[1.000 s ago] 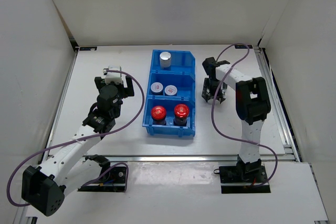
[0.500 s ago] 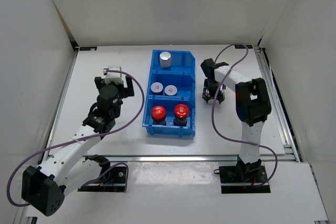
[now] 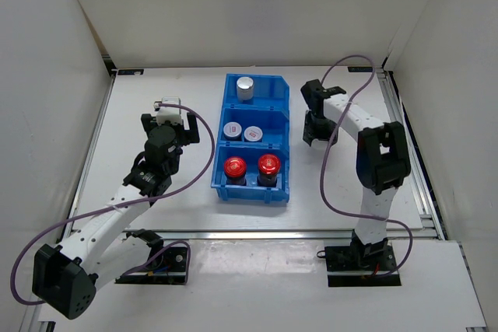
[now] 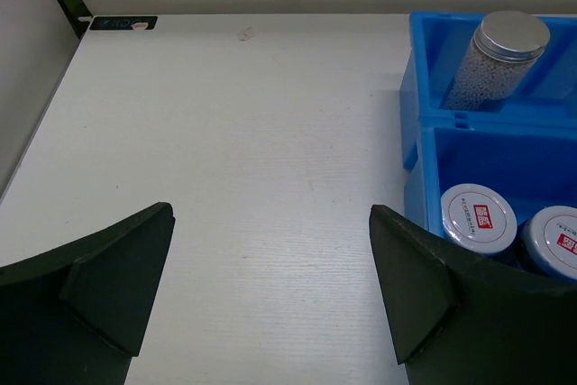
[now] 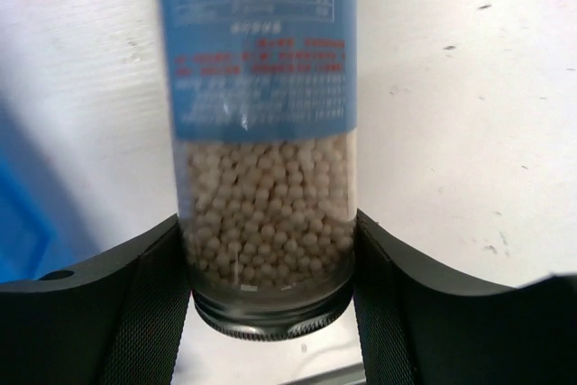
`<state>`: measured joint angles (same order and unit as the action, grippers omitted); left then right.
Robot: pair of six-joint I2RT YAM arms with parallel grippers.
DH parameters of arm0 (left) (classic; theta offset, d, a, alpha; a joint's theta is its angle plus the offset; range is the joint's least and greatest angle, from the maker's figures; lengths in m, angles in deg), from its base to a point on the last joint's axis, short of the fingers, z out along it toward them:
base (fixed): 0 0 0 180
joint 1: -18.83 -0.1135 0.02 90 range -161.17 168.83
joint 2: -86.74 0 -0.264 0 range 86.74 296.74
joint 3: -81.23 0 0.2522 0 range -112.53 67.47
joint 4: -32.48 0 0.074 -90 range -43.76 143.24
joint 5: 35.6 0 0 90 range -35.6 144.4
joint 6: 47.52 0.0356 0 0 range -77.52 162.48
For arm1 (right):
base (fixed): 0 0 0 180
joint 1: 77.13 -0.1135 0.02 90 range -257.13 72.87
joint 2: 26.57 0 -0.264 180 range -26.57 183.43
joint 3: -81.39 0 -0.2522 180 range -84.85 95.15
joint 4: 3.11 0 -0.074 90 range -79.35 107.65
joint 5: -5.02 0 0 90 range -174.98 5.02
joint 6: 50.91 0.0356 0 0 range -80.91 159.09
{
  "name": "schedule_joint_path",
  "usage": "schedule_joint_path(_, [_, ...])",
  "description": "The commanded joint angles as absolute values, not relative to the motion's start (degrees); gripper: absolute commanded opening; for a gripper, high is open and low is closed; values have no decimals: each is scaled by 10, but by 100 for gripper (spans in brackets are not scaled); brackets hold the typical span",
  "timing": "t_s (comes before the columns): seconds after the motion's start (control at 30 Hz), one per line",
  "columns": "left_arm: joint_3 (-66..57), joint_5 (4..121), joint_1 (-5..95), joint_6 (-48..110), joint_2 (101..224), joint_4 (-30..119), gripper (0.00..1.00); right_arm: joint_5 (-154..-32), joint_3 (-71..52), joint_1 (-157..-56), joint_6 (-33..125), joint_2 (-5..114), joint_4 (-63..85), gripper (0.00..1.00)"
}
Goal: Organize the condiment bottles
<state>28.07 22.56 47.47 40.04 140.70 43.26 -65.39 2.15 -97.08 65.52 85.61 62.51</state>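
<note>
The blue bin (image 3: 220, 162) holds a tall silver-capped bottle (image 3: 245, 87) in the back compartment, two silver-lidded jars (image 3: 232, 130) (image 3: 253, 134) in the middle, and two red-capped jars (image 3: 234, 166) (image 3: 268, 164) in front. My right gripper (image 3: 317, 131) is just right of the bin. In the right wrist view it (image 5: 270, 286) is shut on the second tall bottle (image 5: 261, 132), blue-labelled and full of white beads, gripped near its cap. My left gripper (image 3: 167, 114) is open and empty left of the bin. Its view (image 4: 270, 286) shows the tall bottle (image 4: 500, 65) and both jars (image 4: 478, 218).
White walls enclose the table on the left, back and right. The bin's blue wall (image 4: 419, 123) stands close to the right of my left gripper's fingers. Cables loop around both arms.
My right gripper has risen a little, and its arm has swung with it. The left arm and the bottles in the bin have not moved.
</note>
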Motion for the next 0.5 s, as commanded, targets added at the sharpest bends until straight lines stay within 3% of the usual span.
schedule_joint_path(0.0, [260,238,477,396,1404,438,100,-630,71,-976,642,807,657,11])
schedule_joint_path(0.47, [260,238,477,396,1404,438,100,-619,139,-976,620,807,684,2])
